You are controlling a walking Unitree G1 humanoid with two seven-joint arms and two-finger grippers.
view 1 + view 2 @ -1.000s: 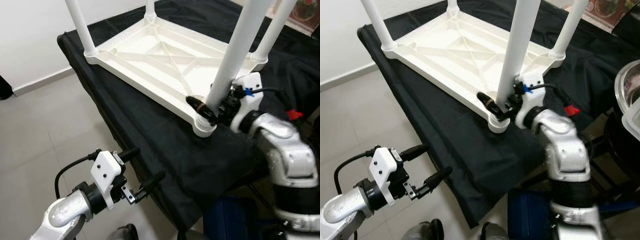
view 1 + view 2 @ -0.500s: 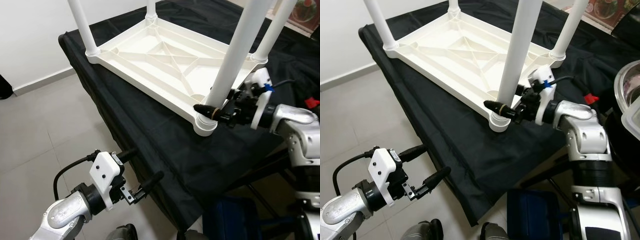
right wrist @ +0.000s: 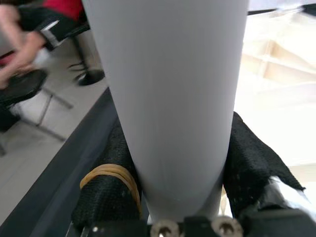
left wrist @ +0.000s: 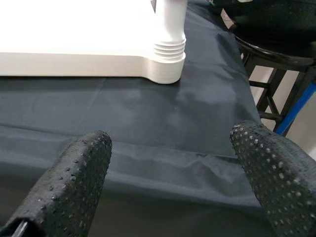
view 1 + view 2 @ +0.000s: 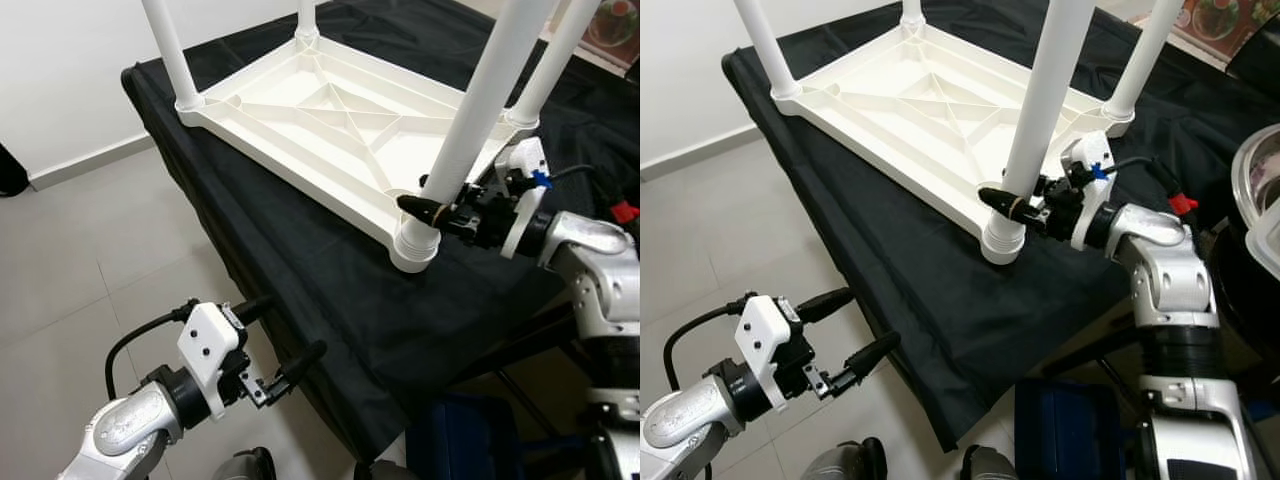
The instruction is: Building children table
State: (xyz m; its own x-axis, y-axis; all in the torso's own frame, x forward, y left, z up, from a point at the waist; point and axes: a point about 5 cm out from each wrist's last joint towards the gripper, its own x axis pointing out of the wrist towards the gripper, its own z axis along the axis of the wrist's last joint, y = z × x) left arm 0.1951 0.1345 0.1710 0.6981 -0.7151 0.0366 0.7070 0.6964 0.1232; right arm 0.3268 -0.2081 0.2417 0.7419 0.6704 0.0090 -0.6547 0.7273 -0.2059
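I have the white plastic children's table top (image 5: 330,120) lying upside down on the black cloth (image 5: 330,300), all four legs standing in their corner sockets. My right gripper (image 5: 1025,205) is clamped around the near leg (image 5: 475,120) just above its threaded socket (image 5: 415,245); in the right wrist view a finger (image 3: 111,190) presses each side of the tube. The left gripper (image 5: 280,340) hangs low beside the cloth edge, its fingers spread wide and holding nothing. My worry is the leg: if I twist it off-axis, the thread may cross or the whole top may slide across the cloth toward the edge, since nothing braces it. A loose grip could also slip on the smooth tube.
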